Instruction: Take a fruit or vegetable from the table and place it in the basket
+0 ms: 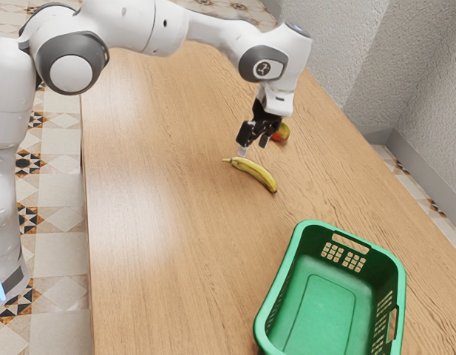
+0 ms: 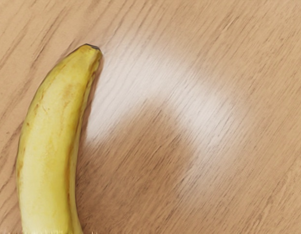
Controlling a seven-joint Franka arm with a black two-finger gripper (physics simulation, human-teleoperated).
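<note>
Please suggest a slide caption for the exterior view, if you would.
A Franka arm's gripper near a banana on a wooden table, with a green basket.

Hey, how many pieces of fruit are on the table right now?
2. The banana lies just below the gripper; a rounded, reddish fruit is partly hidden behind the gripper. Another could be hidden there.

We can read no words or numbers. On the white arm [image 1: 139, 24], on the grey-and-white joint [image 1: 247, 62] near its hand end, we see one small round emblem [image 1: 263, 69], dark with a pale mark inside. The mark is too small for us to make out a letter or brand.
</note>
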